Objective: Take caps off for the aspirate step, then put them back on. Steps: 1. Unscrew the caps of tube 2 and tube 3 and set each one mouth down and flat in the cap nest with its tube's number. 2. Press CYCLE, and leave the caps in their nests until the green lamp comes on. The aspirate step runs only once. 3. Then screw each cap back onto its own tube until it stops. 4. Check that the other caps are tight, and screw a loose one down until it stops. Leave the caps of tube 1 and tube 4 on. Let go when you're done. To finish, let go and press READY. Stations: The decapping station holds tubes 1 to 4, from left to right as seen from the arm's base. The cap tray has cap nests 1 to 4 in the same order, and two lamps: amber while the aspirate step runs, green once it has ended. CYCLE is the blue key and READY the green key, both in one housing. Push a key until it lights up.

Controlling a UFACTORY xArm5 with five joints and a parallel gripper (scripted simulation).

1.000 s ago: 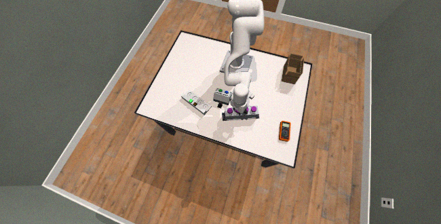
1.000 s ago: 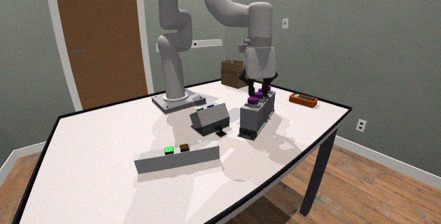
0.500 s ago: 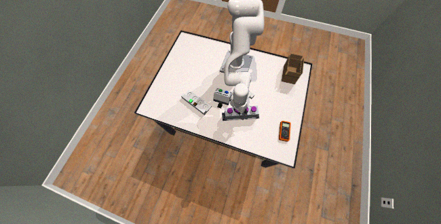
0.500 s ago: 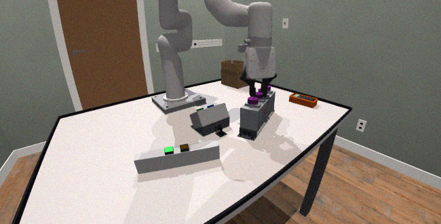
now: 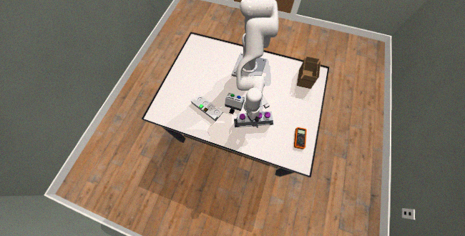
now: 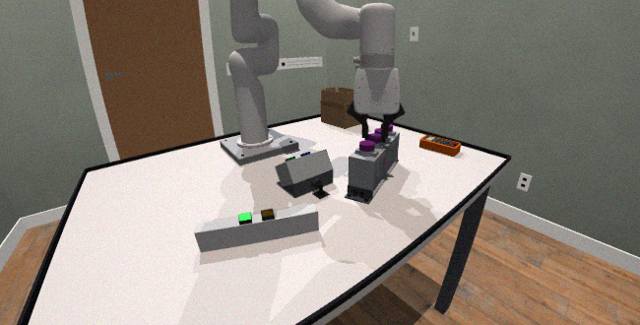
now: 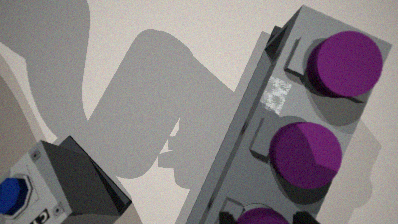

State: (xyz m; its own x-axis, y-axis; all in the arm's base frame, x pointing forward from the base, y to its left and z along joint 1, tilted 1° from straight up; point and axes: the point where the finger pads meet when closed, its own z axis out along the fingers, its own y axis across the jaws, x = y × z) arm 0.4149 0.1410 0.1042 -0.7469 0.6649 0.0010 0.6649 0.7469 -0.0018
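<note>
Gripper (image 6: 376, 129) hangs straight down over the grey tube block (image 6: 366, 168), wrist vertical. That lines the turning axis up with a tube, which is what a screw cap wants.

Fingers clamped on a purple cap (image 7: 260, 216), one dark tip on either side of it. Only the cap's top edge shows in the wrist view. It sits at block height, so I judge it to be on its tube or at the tube's mouth, not lifted away.

Just beyond the fingers along the block are two more purple caps, the nearer (image 7: 306, 155) and the farther (image 7: 345, 62), both seated. So the held cap is one of the two middle ones. Which number, cannot tell.

Well off to the side of the fingers stands the tray (image 6: 256, 235). Its green lamp (image 6: 244, 218) is lit and the lamp beside it (image 6: 267, 214) is dark. The wait looks over, so this is probably the screw-back step or the tightness check.

Key box (image 6: 305, 168) sits between the tray and the fingers, with the blue key (image 7: 10, 195) at the wrist view's corner.

The squeeze must be firm enough to turn the cap without slipping.
</note>
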